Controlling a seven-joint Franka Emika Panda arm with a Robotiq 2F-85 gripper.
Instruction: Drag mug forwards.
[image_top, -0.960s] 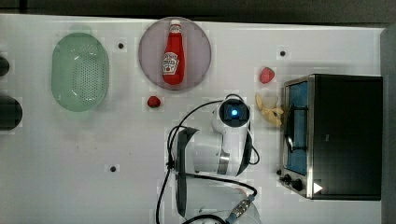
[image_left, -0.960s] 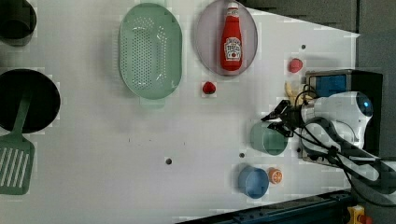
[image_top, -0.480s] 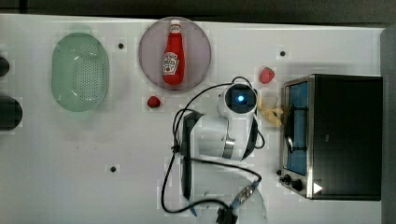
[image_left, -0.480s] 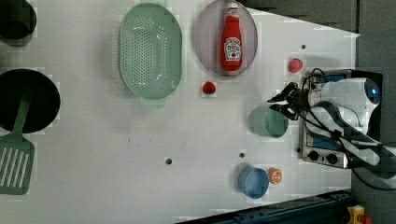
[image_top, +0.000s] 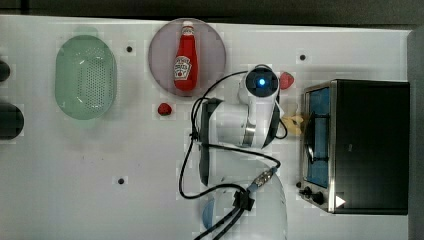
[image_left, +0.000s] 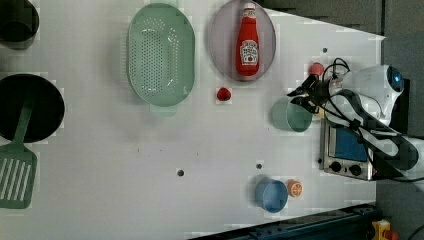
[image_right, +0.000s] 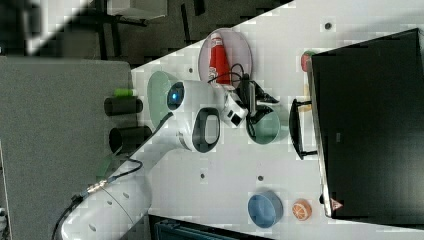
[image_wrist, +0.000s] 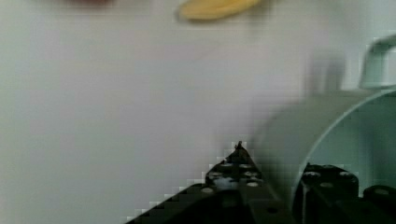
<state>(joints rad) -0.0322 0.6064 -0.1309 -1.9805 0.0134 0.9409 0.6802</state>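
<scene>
Right of centre in the left view, the hand pinches the mug wall at its upper-right rim, one finger inside, so dragging pulls it along the tabletop.

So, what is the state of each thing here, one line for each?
Mug: upright, wall between the fingers of the gripper.
Ketchup bottle: lying on its plate.
Oven: door shut.
Colander: empty, upright.
Blue bowl: upright, empty.
Spatula: lying flat.
</scene>
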